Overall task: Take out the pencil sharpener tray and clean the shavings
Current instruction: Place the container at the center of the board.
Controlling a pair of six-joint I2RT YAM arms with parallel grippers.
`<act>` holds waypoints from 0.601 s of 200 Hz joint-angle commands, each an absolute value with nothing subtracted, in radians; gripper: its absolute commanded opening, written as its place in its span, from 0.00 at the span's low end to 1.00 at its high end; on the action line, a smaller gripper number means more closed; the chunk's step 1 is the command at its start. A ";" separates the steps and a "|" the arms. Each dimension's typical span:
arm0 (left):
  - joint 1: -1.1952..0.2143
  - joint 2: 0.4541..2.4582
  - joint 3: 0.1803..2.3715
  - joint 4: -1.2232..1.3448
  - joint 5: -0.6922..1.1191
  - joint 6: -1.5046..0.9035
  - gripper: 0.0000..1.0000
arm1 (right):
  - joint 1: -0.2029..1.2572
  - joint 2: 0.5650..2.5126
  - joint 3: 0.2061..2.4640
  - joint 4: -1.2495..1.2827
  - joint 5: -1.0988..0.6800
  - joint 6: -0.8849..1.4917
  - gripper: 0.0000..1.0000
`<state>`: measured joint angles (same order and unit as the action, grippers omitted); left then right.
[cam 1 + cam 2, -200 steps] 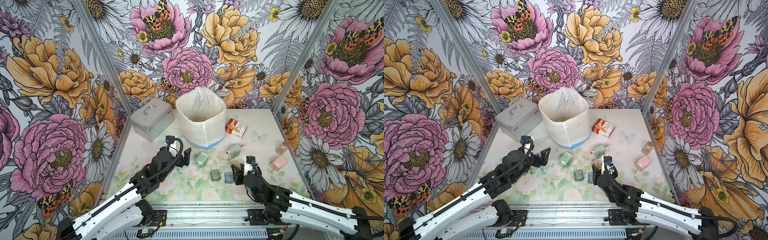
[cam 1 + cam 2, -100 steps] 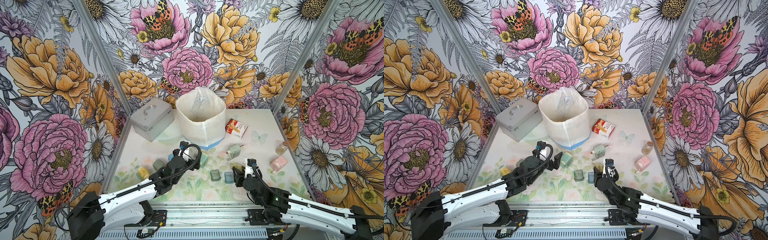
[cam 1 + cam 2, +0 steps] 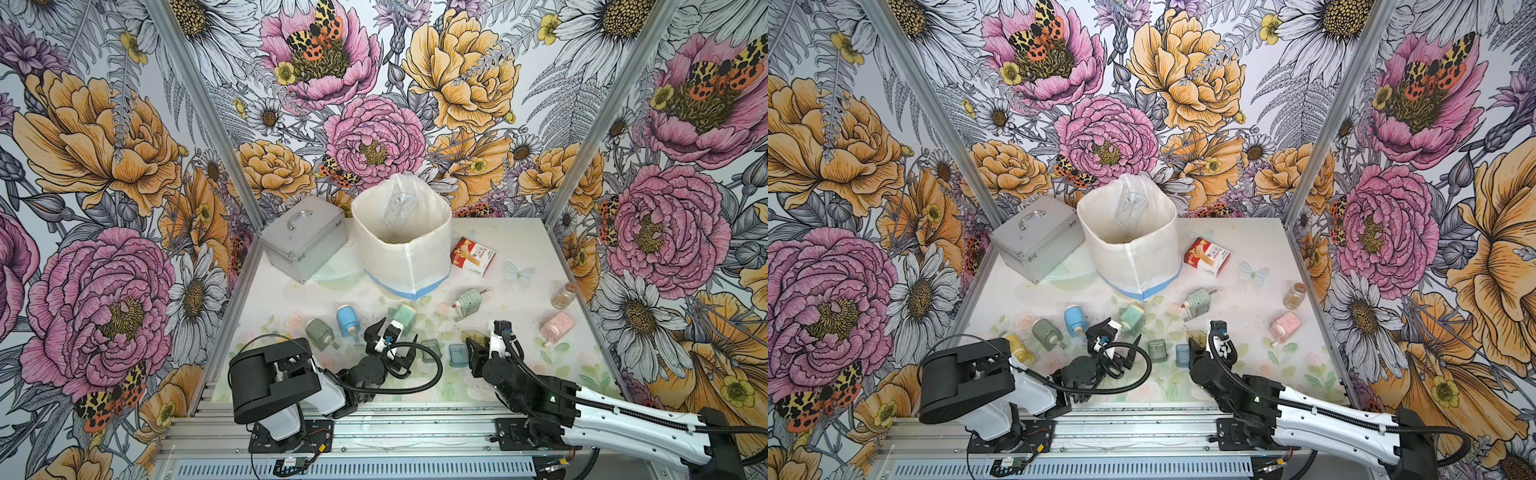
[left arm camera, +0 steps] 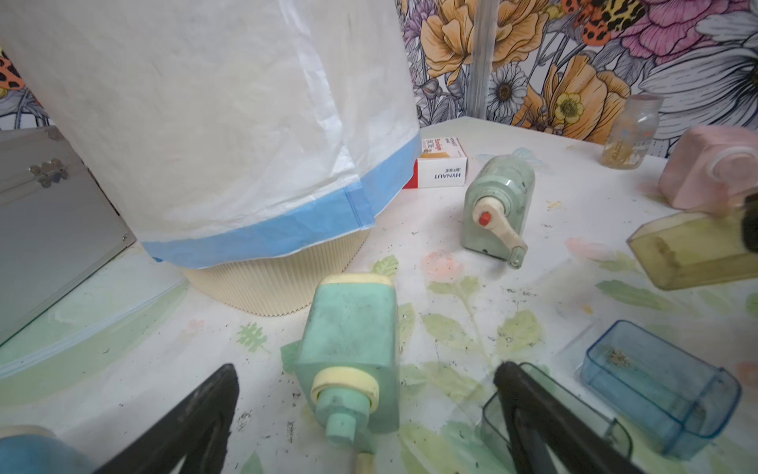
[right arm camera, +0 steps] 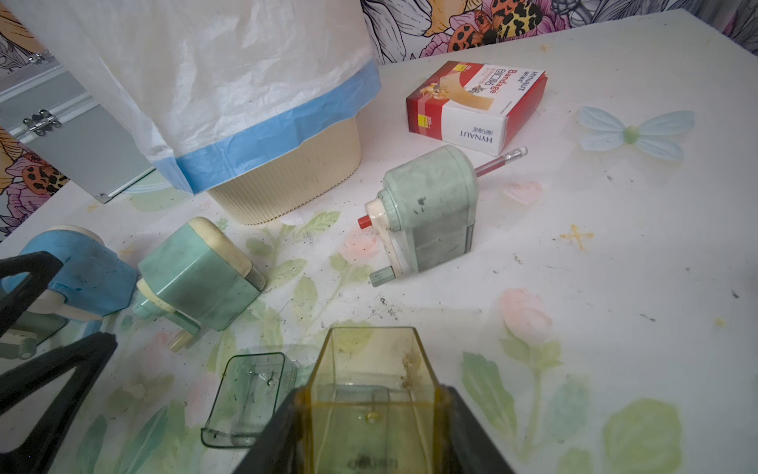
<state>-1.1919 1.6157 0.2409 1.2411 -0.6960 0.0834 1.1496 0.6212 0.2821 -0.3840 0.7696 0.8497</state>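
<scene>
The left gripper [image 3: 390, 341] has pulled back, spread and empty. The right gripper [image 5: 369, 435] pinches the clear yellow plastic tray [image 5: 369, 361], ready to tip.

yellow tray [image 5: 369, 394]: transparent amber, gripped at one end by the right hand [image 5: 369, 429]; brownish residue is seen on an inner wall.
green tray [image 5: 250, 394]: transparent, laid on the surface [image 5: 615, 287] just beside the blue tray.
blue tray [image 4: 656, 385]: transparent, open side up, between the two others in both top views.
shavings [image 5: 381, 305]: dark flecks, scattered on the surface around the trays; few crumbs are in the blue tray.
</scene>
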 commanded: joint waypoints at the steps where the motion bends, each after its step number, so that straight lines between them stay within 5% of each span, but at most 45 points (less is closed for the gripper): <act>1: -1.203 1.601 0.271 1.412 -0.740 0.154 0.99 | 1.160 0.640 0.290 -0.424 0.805 0.915 0.14; 120: -1.098 1.506 0.214 1.266 -0.727 0.008 0.99 | 1.152 0.671 0.203 -0.443 0.871 1.073 0.14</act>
<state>-1.1088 1.5299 0.2279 1.2797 -0.7357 0.0662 1.1534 0.6239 0.1959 -0.4446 0.8230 1.0248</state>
